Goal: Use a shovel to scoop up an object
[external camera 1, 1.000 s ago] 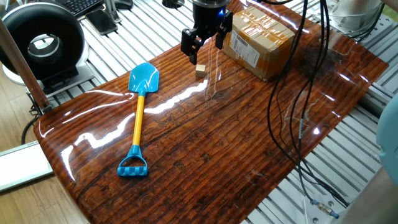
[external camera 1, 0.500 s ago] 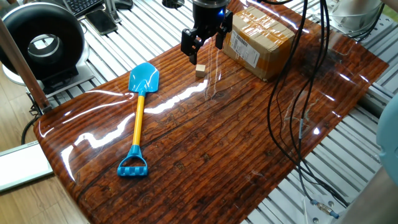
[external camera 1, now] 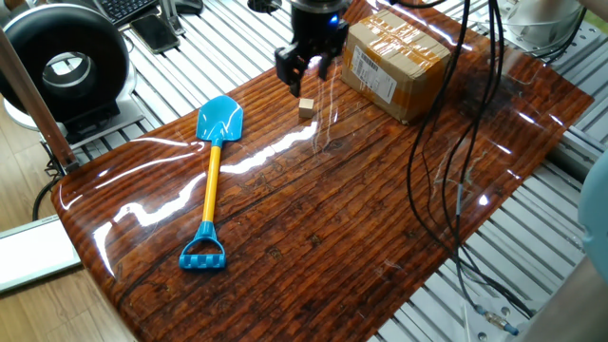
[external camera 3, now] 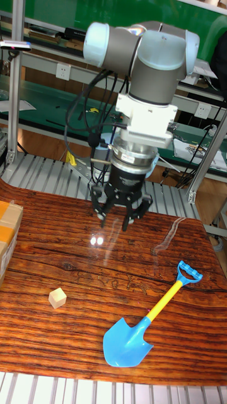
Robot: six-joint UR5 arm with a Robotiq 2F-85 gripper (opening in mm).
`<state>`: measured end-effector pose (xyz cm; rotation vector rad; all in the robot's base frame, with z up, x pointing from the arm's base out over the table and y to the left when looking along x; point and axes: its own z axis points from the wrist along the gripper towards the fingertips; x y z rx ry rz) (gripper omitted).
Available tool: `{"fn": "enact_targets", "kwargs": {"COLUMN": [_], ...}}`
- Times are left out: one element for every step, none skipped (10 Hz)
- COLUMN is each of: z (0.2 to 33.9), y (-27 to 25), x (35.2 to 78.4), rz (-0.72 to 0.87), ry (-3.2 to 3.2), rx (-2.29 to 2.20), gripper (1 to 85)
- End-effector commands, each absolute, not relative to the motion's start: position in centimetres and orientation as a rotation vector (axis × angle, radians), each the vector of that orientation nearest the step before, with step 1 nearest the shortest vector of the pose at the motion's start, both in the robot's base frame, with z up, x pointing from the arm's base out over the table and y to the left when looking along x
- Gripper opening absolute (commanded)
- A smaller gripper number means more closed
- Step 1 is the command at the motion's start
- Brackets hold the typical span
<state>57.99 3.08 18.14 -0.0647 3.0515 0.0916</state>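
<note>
The shovel [external camera 1: 213,180] lies flat on the wooden table, its blue blade [external camera 1: 219,121] toward the far side and its blue handle [external camera 1: 203,255] toward the near edge. In the tall fixed view the shovel [external camera 3: 154,311] lies at the lower right. The object, a small tan cube [external camera 1: 306,109], sits right of the blade; the cube [external camera 3: 58,297] rests alone on the wood. My gripper [external camera 1: 306,72] hangs partly closed just behind the cube and above the table, with nothing between its fingers. In the tall view the gripper [external camera 3: 116,216] is well clear of the shovel.
A taped cardboard box [external camera 1: 394,52] stands right of the gripper, close to it. Black cables [external camera 1: 456,142] hang over the table's right half. A black round device [external camera 1: 66,66] stands off the table's left end. The box corner [external camera 3: 7,233] shows at the tall view's left edge.
The gripper has turned or shifted slightly above the cube, and its fingers look closer together than before. The shovel and cube have not moved.
</note>
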Motion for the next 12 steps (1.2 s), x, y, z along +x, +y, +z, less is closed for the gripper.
{"fn": "enact_targets", "kwargs": {"z": [18.0,18.4,18.6,18.6,18.6,18.5,18.5,18.5,18.6,18.6,18.6,18.6], "y": [5.7,6.4,6.3,6.4,6.5,6.4,6.4,6.5,6.7,6.9,6.8,6.9], "x": [60.5,61.3,61.6,61.6,61.5,61.4,61.2,61.0,61.0,61.0,61.1,61.2], "rz": [0.140,0.138,0.122,0.130,0.133,0.131,0.132,0.135,0.149,0.157,0.152,0.159], "ry": [3.044,3.051,3.056,3.053,3.057,3.064,3.070,3.079,3.075,3.072,3.070,3.065], "rx": [-0.082,-0.081,-0.096,-0.119,-0.124,-0.117,-0.120,-0.121,-0.132,-0.146,-0.155,-0.154], "gripper": [33.3,33.7,33.7,35.3,36.0,36.3,36.3,36.7,37.7,39.3,39.3,40.7]}}
